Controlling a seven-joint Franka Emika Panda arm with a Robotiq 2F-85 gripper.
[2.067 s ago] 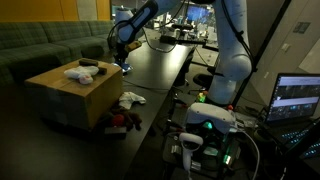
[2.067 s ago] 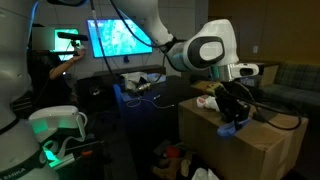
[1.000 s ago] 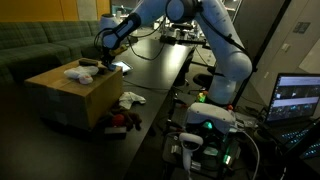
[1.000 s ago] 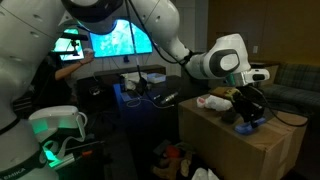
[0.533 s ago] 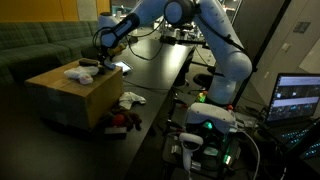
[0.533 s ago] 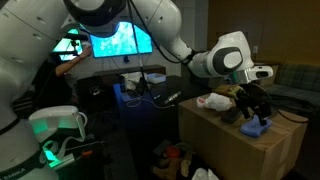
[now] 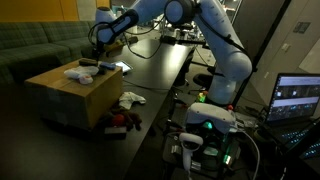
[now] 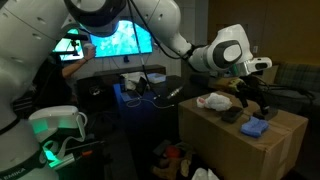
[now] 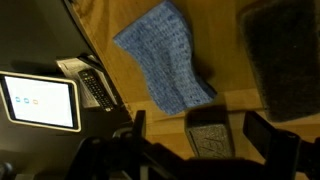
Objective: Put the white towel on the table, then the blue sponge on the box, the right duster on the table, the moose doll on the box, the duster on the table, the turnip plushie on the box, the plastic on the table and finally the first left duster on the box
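The blue sponge (image 9: 165, 55) lies flat on top of the tan box (image 9: 110, 20), free of the gripper. In both exterior views it rests near the box's edge (image 8: 255, 127) (image 7: 104, 68). My gripper (image 9: 205, 135) hangs just above it (image 8: 254, 92) (image 7: 97, 44), open, with nothing between its fingers. A dark duster (image 8: 232, 114) (image 9: 280, 60) lies beside the sponge on the box (image 7: 60, 95). The white towel (image 7: 130, 98) lies at the near end of the black table (image 7: 160, 65). The moose doll (image 7: 118, 120) sits low down beside the box.
A white crumpled thing (image 8: 213, 101) (image 7: 78, 72) also rests on the box top. A tablet (image 9: 38, 102) and a remote (image 9: 95, 88) lie on the table just past the box edge. Cables and gear crowd the table's far end (image 7: 185, 38).
The gripper came down onto the box with the blue sponge, opened and let it go. It has since lifted a little; the sponge stays on the box.
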